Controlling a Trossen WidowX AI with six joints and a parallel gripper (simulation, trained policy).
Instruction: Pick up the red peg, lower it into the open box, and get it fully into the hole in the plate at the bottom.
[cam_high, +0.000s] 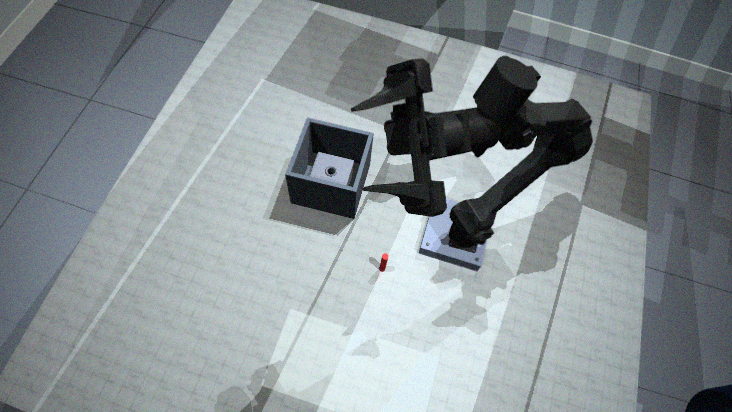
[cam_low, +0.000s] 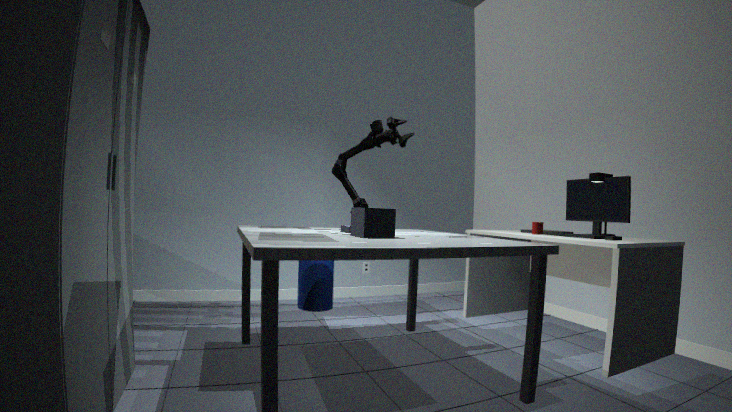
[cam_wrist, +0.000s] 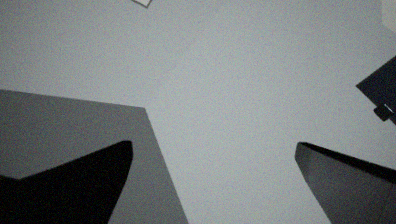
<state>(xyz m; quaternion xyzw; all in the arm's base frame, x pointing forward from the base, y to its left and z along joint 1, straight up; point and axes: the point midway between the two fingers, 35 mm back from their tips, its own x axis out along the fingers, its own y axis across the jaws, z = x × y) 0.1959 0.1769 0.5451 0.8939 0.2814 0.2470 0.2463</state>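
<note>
The red peg (cam_high: 383, 262) stands upright on the table top in the top view, between the box and the arm's base, a little toward the bottom of the view. The open dark box (cam_high: 321, 199) (cam_low: 379, 223) stands on the table. Inside it the pale plate (cam_high: 344, 165) with its round hole (cam_high: 330, 171) shows at the bottom, and the hole looks empty. My gripper (cam_high: 358, 148) (cam_low: 409, 128) (cam_wrist: 215, 149) is wide open and empty, raised high above the table with its fingers pointing away from the base. The peg does not show in the wrist view.
The arm's pale base plate (cam_high: 435, 235) is fixed to the table (cam_high: 204, 286) (cam_low: 399, 252) right of the peg in the top view. The box walls rise around the hole plate. A side desk (cam_low: 650, 245) with a monitor (cam_low: 598, 199) and a red mug (cam_low: 536, 227) stands beyond the table.
</note>
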